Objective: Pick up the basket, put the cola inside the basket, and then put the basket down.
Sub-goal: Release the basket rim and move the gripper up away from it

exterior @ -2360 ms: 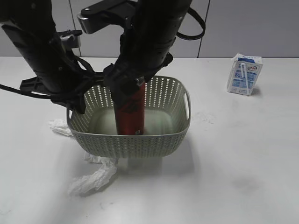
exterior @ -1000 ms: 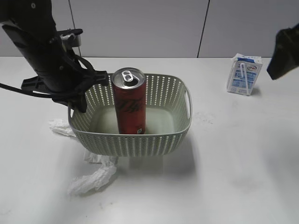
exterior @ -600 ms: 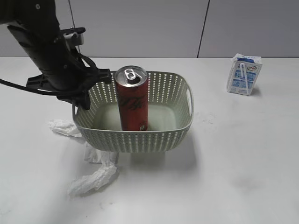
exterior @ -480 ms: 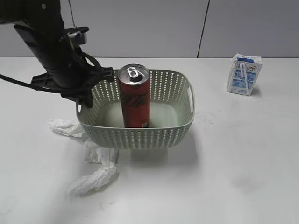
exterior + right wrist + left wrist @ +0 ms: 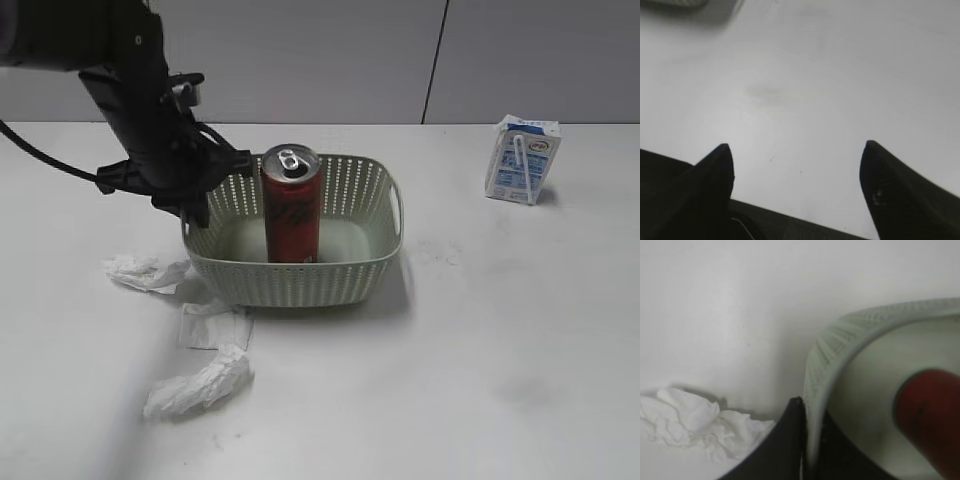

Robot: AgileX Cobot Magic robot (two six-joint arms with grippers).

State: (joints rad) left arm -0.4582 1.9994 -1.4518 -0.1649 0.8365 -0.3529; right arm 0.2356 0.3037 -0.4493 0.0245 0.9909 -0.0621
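The sage-green basket (image 5: 300,280) rests on the white table, and the red cola can (image 5: 291,205) stands upright inside it. My left gripper (image 5: 195,212) is shut on the basket's left wall. In the left wrist view its black fingers (image 5: 790,440) pinch the basket wall (image 5: 822,360) from both sides, with the can (image 5: 927,412) a red blur inside. My right gripper (image 5: 797,150) is open and empty over bare table and does not show in the exterior view.
Crumpled white tissue (image 5: 200,385) lies in front of and to the left of the basket, and shows in the left wrist view (image 5: 690,420). A blue-and-white drink carton (image 5: 523,160) stands at the far right. A grey wall runs behind the table.
The right arm let go of the can and left the view. The left gripper carried the basket with the can rightward and away, then lowered it onto the table.
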